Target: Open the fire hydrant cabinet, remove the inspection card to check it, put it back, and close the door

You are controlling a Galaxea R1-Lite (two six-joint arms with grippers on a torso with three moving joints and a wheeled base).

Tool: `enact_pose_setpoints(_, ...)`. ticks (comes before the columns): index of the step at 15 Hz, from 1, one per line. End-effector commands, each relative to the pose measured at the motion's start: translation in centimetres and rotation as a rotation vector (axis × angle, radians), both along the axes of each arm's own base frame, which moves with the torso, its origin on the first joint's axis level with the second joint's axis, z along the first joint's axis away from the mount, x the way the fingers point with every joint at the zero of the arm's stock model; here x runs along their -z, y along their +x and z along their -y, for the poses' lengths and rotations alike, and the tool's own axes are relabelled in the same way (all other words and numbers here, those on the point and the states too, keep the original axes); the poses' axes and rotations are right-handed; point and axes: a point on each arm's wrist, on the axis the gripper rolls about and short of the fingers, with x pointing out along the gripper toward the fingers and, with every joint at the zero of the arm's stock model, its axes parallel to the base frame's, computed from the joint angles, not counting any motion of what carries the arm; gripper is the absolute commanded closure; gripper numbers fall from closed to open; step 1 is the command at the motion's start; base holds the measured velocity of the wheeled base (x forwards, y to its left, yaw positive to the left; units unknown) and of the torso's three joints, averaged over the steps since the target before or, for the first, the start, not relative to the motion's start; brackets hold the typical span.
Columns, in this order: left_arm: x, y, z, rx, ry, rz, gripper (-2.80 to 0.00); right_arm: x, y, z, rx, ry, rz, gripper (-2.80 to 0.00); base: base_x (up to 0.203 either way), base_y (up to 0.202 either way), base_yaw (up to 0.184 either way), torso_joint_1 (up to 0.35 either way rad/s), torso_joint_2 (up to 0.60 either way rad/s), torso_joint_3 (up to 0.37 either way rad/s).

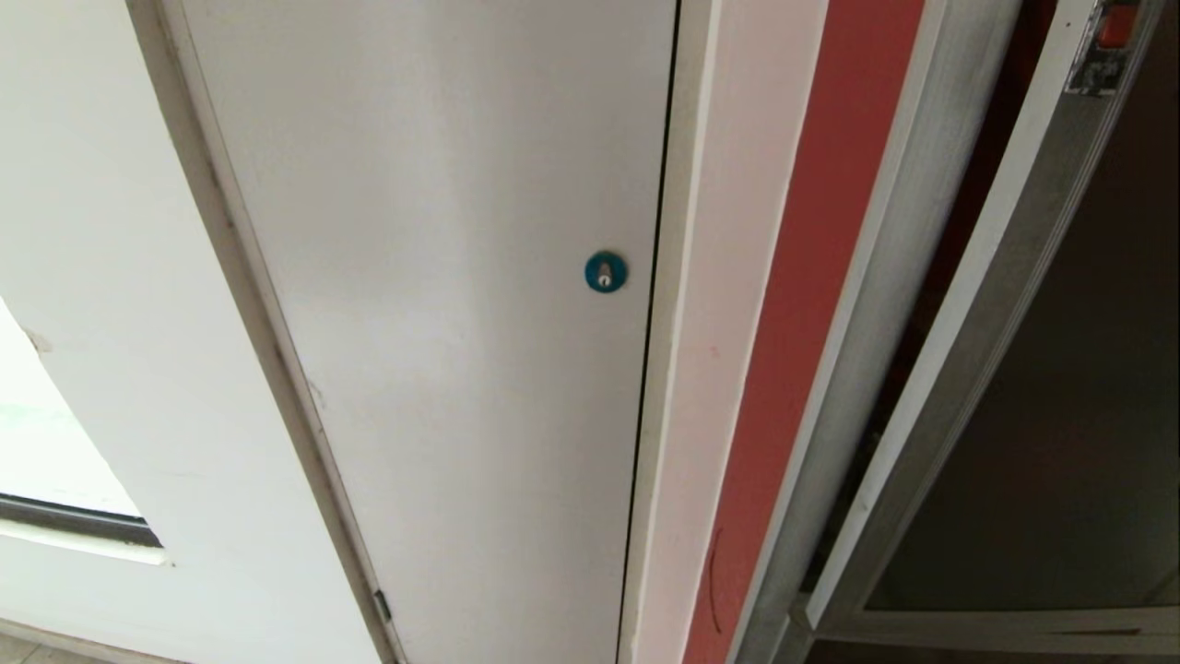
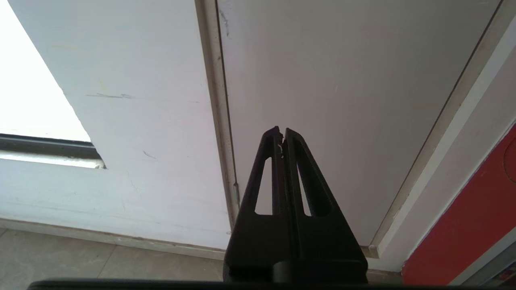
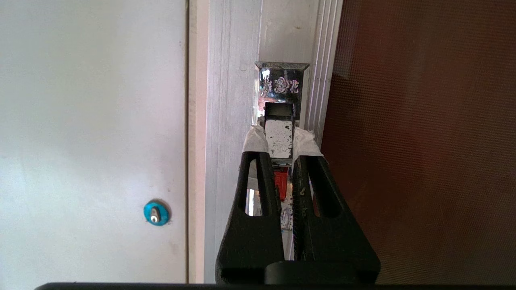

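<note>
White wall and a plain white door panel [image 1: 442, 277] fill most of the background, with a strip of pale floor tile [image 2: 60, 257] at the foot of the wall.

On the latch [image 3: 280, 117] of the fire hydrant cabinet [image 1: 857, 304], the right gripper [image 3: 280, 141] has its jaws drawn narrow, the tape-wrapped fingertips [image 3: 254, 139] pressed to either side of the latch's worn silver lever. A small red part of the latch shows between the black fingers, just below the lever. The chrome plate above the lever carries an embossed flower emblem with small characters on each side, which I cannot read with confidence.

The latch sits on the brushed-silver frame of the door [image 3: 419, 141], whose dark tinted glass shows a fine grid texture and a reddish cast. In the head view the door stands ajar from the cabinet's frame, a dark gap between them, and the latch shows near that view's upper edge. A red strip [image 1: 811, 304] lies between the cabinet's silver frame and the white door panel.

On the white panel, beside the cabinet, sits a small blue round lock [image 1: 606, 272] with a silver keyhole.

The left gripper [image 2: 282, 135] hangs apart from the cabinet, its fingers pressed together and empty, pointing at the lower part of the white panel near the floor.
</note>
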Motion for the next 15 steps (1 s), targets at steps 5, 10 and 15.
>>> enact_pose_setpoints(5,-0.03,0.0,0.0,0.0,0.0,0.0,0.0,0.6,-0.41,0.36,0.004,-0.017,-0.022,0.0,0.0,0.0,0.0,0.0,0.0,0.0)
enact_pose_setpoints(10,-0.03,0.0,0.0,0.0,0.0,0.0,0.0,0.62,-0.58,0.51,0.005,-0.018,-0.021,0.0,0.0,0.0,0.0,0.0,0.0,0.0)
enact_pose_setpoints(15,-0.01,0.0,0.0,0.0,0.001,-0.001,0.0,0.63,-0.75,0.65,0.003,-0.018,-0.019,0.0,0.0,0.0,0.0,0.0,0.0,0.0)
